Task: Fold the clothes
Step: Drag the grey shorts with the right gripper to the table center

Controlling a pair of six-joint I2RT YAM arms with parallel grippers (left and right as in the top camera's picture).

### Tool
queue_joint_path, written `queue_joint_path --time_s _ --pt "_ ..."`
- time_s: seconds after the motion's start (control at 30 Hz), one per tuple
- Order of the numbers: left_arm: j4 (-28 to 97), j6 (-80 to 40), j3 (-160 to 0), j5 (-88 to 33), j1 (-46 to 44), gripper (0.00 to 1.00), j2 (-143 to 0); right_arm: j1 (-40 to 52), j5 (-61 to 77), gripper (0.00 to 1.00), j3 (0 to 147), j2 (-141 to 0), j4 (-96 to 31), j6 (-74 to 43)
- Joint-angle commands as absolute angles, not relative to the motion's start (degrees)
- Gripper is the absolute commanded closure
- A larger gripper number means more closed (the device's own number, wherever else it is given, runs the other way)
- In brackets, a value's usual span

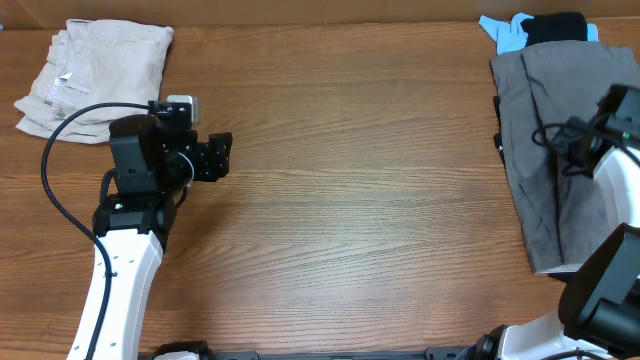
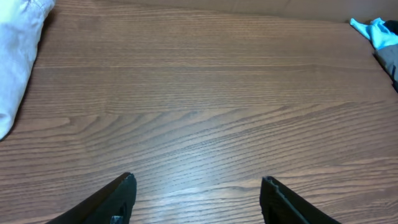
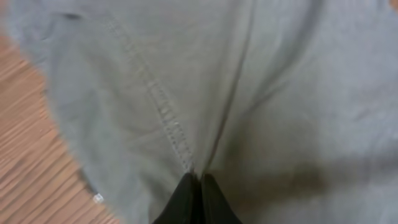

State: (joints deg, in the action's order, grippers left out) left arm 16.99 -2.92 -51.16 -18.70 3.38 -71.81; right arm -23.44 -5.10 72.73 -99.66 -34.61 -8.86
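Note:
The clothes, a pair of medium-grey shorts, lie crumpled at the table's right edge. In the right wrist view the grey cloth fills nearly the whole frame, with a stitched seam running down to my right gripper. Its jaws are pressed together and pinch a fold of the fabric at the seam. The right arm hangs over the shorts. My left gripper hovers over bare wood at the left middle, far from the shorts. It stands open with nothing between its fingers.
A cream-beige garment lies folded at the back left corner and shows at the left edge of the left wrist view. Black and light-blue garments stick out at the back right, from under the shorts. Brown wooden tabletop spans the middle.

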Motion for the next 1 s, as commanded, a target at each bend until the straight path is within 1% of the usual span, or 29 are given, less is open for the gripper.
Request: queue_joint_path --time_s 0.0,0.1,0.23,0.43,0.67,0.8,0.97 --pt "16.8 -3.4 -52.9 -19.5 3.0 0.35 -72.4 -19.4 -3.4 0.96 78.2 -97.6 -39.7 -7.4" --pt "16.6 -3.4 -52.9 -19.2 3.0 0.36 -72.4 -15.5 -1.4 0.96 81.8 -97.6 -45.0 -7.4" --pt "15.9 -3.4 -52.9 -18.9 3.2 0.36 -72.4 -7.8 3.6 0.96 86.4 -97.6 -50.9 -7.5" --pt "15.8 -3.9 -54.2 -18.9 5.8 0.39 -72.3 6.7 6.1 0.96 87.5 -97.9 -52.5 -9.1" --pt "14.1 -4.1 -55.4 -18.9 9.4 0.4 -72.3 22.7 6.2 0.96 87.5 -99.2 -47.0 -13.8" --pt "13.3 -4.1 -55.4 -18.1 10.5 0.38 -72.3 30.3 6.3 0.96 87.5 -101.4 -42.5 -15.3" --pt "13.4 -4.1 -55.4 -14.2 10.6 0.33 -72.3 38.5 7.3 0.95 87.5 -106.0 -36.1 -18.1"
